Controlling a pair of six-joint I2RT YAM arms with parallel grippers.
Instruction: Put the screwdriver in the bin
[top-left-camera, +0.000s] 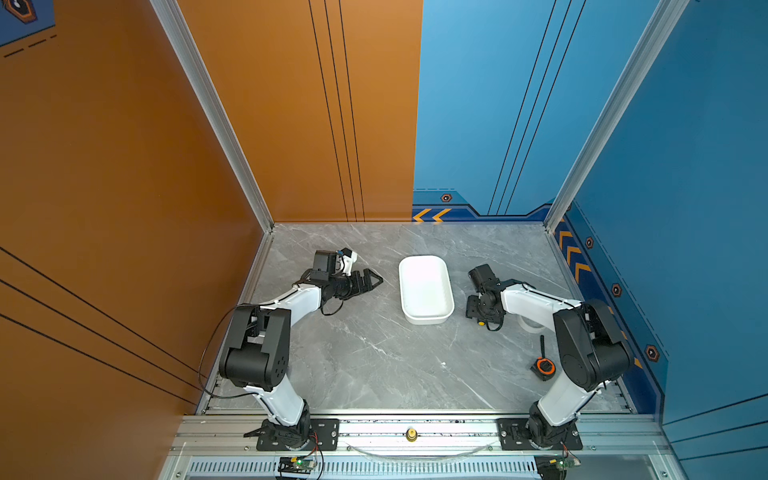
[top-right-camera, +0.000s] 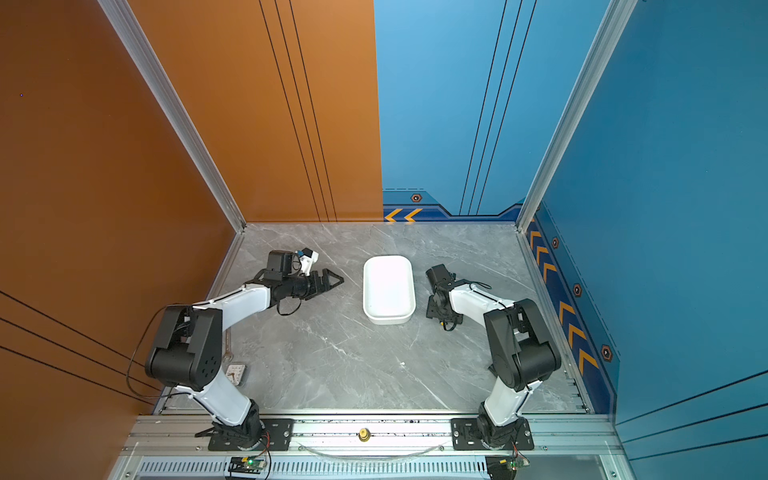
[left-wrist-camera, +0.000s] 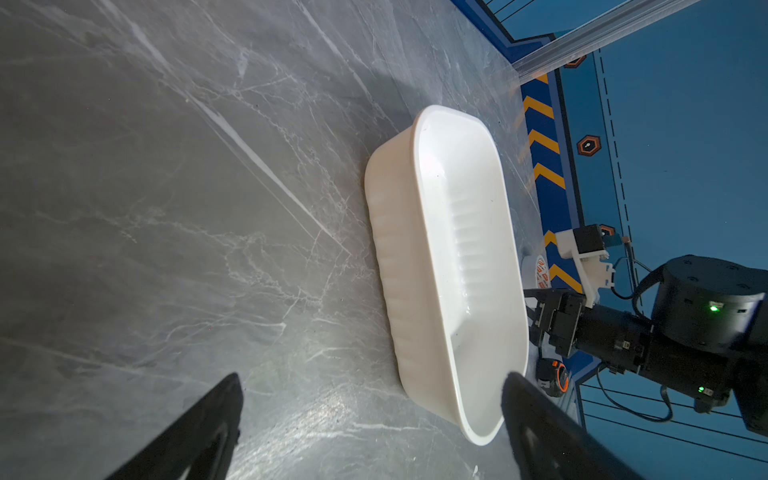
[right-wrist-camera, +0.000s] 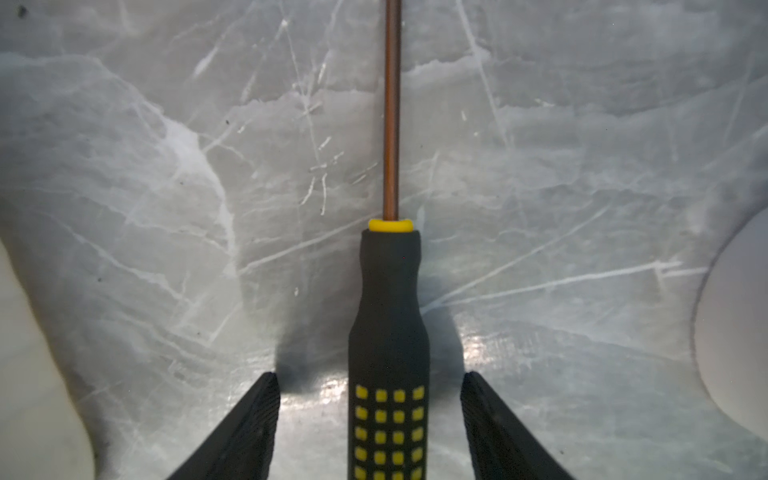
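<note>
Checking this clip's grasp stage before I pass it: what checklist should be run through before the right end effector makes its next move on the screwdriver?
1. Screwdriver lying on the table, outside the bin: ok.
2. Handle centred in the right end effector: ok.
3. Fingers gripping the handle: not ok; the jaws are open, with a gap on each side.
4. Bin empty and unobstructed: ok.
5. Left end effector clear of the bin: ok; it is open and beside the bin, not touching it.
6. Tip of the shaft free: cannot tell; it runs out of the right wrist view.
</note>
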